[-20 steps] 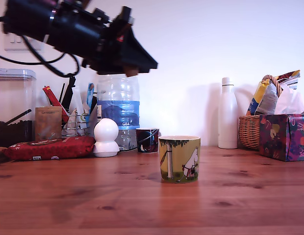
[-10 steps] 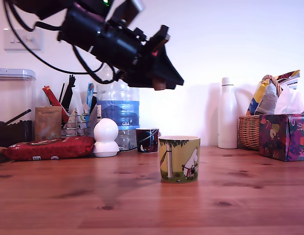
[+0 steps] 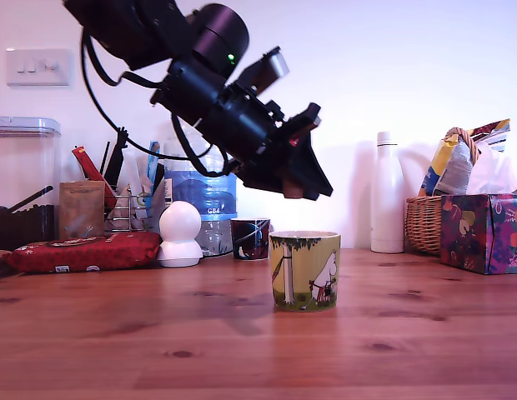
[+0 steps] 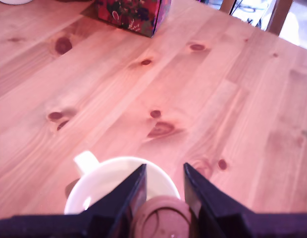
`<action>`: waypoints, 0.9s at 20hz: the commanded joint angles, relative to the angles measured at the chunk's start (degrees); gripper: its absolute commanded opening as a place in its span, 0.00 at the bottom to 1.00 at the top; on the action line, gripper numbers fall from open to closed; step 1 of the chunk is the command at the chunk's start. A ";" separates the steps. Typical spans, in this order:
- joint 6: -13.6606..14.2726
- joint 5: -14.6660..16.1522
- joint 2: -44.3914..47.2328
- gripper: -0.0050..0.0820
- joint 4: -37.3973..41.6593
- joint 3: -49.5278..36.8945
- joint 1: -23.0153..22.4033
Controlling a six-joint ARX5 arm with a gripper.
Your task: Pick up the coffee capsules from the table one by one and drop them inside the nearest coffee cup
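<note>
Brown and stubby, the coffee capsule (image 4: 161, 218) sits pinched between your gripper (image 3: 293, 188) jaws, held above the coffee cup (image 3: 305, 270) so a release probably drops it inside, though alignment looks slightly uncertain.

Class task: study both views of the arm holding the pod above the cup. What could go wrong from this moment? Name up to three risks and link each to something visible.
1. The hand holds the pod well above the cup, so a drop from there could bounce out.
2. In the wrist view the pod sits over the cup's near rim, not its middle; it might clip the rim and roll across the table.
3. Lowering further could knock the cup.
</note>
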 commanded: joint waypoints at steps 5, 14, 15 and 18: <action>2.23 -1.46 4.98 0.20 -3.48 5.07 -0.87; 2.64 -1.84 5.03 0.20 -2.84 5.09 -0.85; 2.64 -1.84 5.03 0.20 -2.84 5.09 -0.85; 2.64 -1.86 5.03 0.20 -2.82 5.09 -0.85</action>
